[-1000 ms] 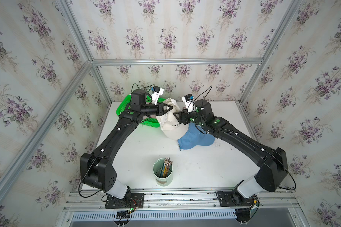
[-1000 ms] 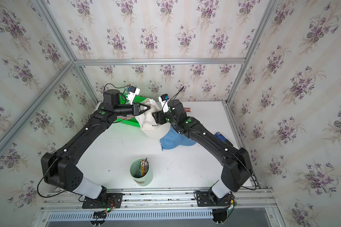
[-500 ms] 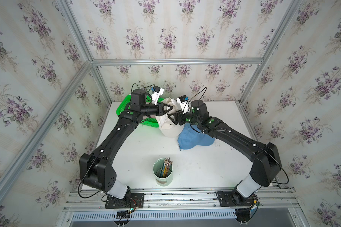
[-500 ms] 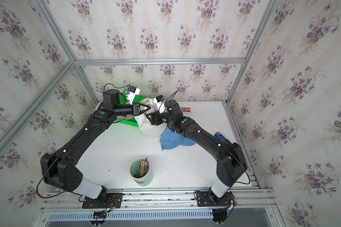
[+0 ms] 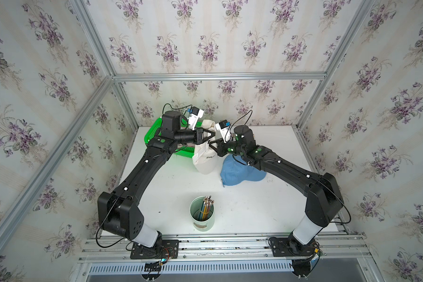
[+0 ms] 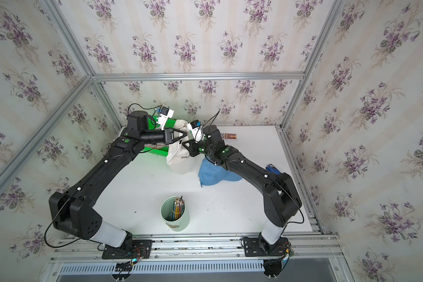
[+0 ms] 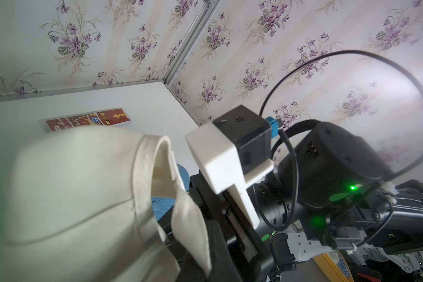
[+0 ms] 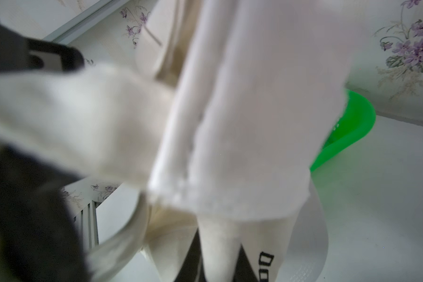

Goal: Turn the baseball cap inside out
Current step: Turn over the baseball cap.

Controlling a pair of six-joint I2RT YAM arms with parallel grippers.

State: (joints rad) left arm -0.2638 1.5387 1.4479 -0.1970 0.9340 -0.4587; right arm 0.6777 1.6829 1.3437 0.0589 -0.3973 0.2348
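White cap (image 5: 204, 158) held up near back edge of table (image 5: 266, 207), just beside green basket (image 5: 181, 155) in back left corner. Long axis near upright, cap hanging. Rounded lower end with black lettering points down at table; contact with table: cannot tell. Left gripper (image 5: 213, 136) clamped tight on upper fabric. Right gripper (image 5: 212, 145) just below it, jaws pinched on cap cloth too. Blue cap (image 5: 237, 171) flat on table, just beside lower end. Pencil cup (image 5: 202, 214) near front edge.
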